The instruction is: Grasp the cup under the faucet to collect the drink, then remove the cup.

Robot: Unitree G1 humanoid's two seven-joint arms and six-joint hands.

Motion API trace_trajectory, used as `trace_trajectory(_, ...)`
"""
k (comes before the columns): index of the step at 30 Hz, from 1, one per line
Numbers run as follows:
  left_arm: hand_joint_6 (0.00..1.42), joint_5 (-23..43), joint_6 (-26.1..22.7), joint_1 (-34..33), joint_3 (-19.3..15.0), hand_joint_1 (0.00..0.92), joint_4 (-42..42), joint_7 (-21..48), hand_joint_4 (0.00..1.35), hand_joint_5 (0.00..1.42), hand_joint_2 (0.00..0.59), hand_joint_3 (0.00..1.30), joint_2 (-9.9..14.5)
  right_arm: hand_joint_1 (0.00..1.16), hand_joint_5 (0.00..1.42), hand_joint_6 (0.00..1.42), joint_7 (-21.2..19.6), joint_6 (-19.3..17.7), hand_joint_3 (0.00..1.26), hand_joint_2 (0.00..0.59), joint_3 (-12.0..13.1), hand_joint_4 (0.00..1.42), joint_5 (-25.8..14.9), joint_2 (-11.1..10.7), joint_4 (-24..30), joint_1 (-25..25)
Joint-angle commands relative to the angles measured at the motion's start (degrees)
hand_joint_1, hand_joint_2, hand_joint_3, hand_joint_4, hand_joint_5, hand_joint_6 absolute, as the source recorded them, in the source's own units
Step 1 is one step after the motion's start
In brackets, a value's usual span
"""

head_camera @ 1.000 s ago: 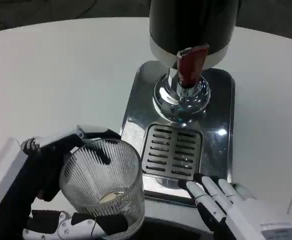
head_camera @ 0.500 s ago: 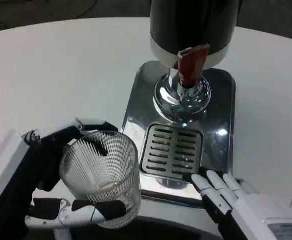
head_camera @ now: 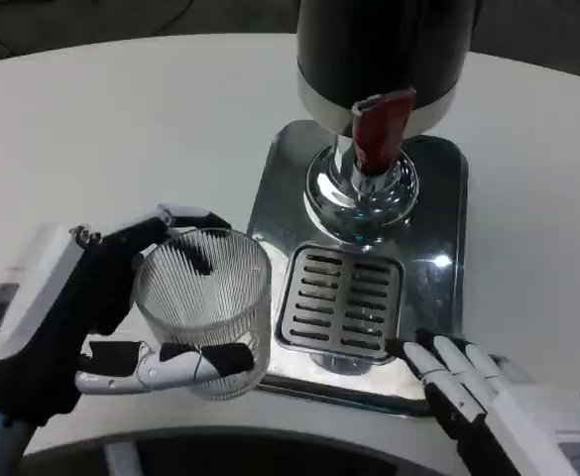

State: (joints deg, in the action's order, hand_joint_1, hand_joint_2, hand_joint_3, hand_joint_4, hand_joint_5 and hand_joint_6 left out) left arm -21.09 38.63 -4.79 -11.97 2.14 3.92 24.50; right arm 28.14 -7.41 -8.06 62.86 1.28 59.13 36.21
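A clear ribbed glass cup [head_camera: 208, 309] is held by my left hand [head_camera: 81, 317] just left of the drip grille [head_camera: 341, 300], its fingers wrapped around the cup's far and near sides. The cup stands beside the steel tray's [head_camera: 270, 213] left edge, not under the faucet [head_camera: 361, 193]. The dispenser's red tap lever [head_camera: 381, 127] sits above the chrome spout. My right hand [head_camera: 488, 397] lies at the tray's front right corner with fingers spread and holding nothing.
The black dispenser body [head_camera: 384, 50] rises at the top centre over the steel base. White table [head_camera: 121, 129] stretches to the left and behind. The table's front edge runs close below both hands.
The left hand has carried the cup a little farther onto the table, beside the tray's left edge. The right hand has drifted slightly right, away from the grille.
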Motion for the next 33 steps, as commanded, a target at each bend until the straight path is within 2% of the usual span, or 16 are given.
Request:
trace_trajectory(1, 1.42, -2.12, -0.21, -3.36, 1.57, 0.512, -2.76, -3.07, 1.27, 1.42, 0.149, 1.06, -0.11, 0.34, 0.0, 0.0, -0.74, -0.71, 0.06, 0.389, 1.21, 0.0, -1.34, -0.32, 0.87, 0.4)
trace_trajectory(9, 1.42, -5.24, -0.53, -8.41, 3.83, 0.512, -8.17, -5.48, 1.27, 1.42, 0.149, 1.06, 1.06, 0.34, 0.0, 0.0, -0.97, -0.89, 0.06, 0.389, 1.32, 0.0, -1.61, -0.28, 0.87, 0.6)
trace_trajectory(15, 1.42, -7.28, -0.94, -12.8, 6.39, 0.512, -12.64, -7.55, 1.27, 1.42, 0.149, 1.06, 1.44, 0.34, 0.0, 0.0, -1.12, -1.78, 0.06, 0.39, -1.37, 0.0, -0.67, 0.17, 0.87, 1.47)
trace_trajectory(19, 1.42, -8.59, -1.39, -15.89, 8.16, 0.512, -15.6, -8.67, 1.27, 1.42, 0.149, 1.06, 1.5, 0.34, 0.0, 0.0, -1.34, -1.93, 0.06, 0.395, -2.24, 0.0, -0.24, 0.44, 0.87, 1.79)
trace_trajectory(33, 1.42, -11.78, -2.05, -24.51, 13.96, 0.512, -25.38, -12.84, 1.27, 1.42, 0.149, 1.06, 1.59, 0.35, 0.0, 0.0, -1.28, -2.61, 0.06, 0.398, -0.95, 0.0, -1.62, 0.75, 0.87, 2.2)
